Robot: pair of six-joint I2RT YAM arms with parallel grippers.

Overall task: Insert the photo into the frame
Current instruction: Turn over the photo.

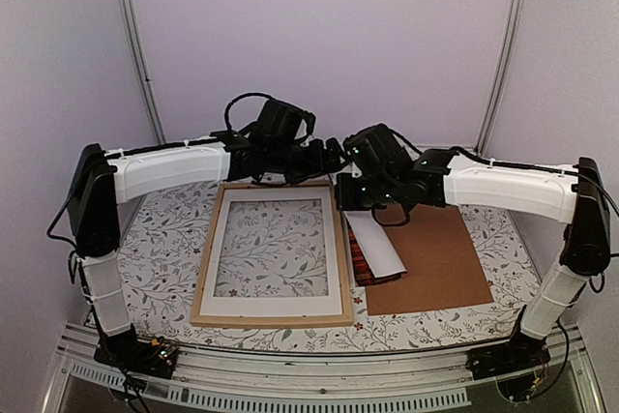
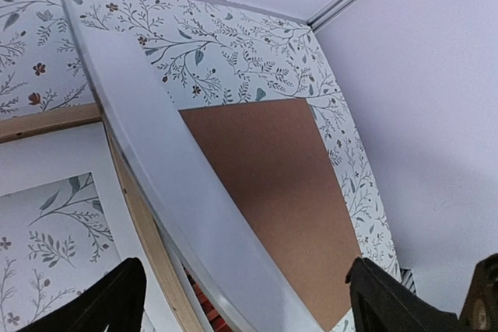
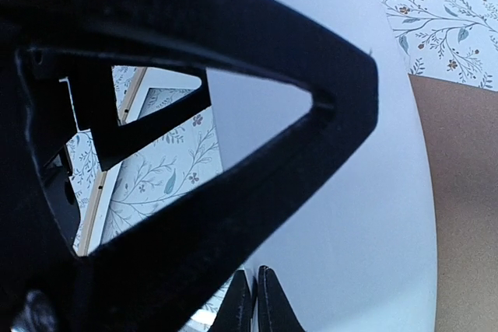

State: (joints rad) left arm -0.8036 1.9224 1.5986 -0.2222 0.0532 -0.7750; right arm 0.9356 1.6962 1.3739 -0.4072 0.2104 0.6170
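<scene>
The photo (image 1: 379, 249) is lifted and curled, its white back up, with a sliver of the red print (image 1: 360, 260) showing underneath. My right gripper (image 1: 350, 202) is shut on its far edge; the right wrist view shows the fingertips (image 3: 264, 301) pinched on the white sheet (image 3: 366, 215). The light wood frame (image 1: 205, 258) lies flat to the left with a white mat (image 1: 276, 310) inside it. My left gripper (image 1: 334, 163) hovers open over the frame's far right corner. In the left wrist view the sheet (image 2: 171, 184) runs between its spread fingers (image 2: 117, 301).
The brown backing board (image 1: 435, 258) lies right of the frame, partly under the photo, and also shows in the left wrist view (image 2: 272, 176). The two wrists are close together at the far middle. The floral tablecloth (image 1: 164, 229) covers the table, and pale lavender walls stand on three sides.
</scene>
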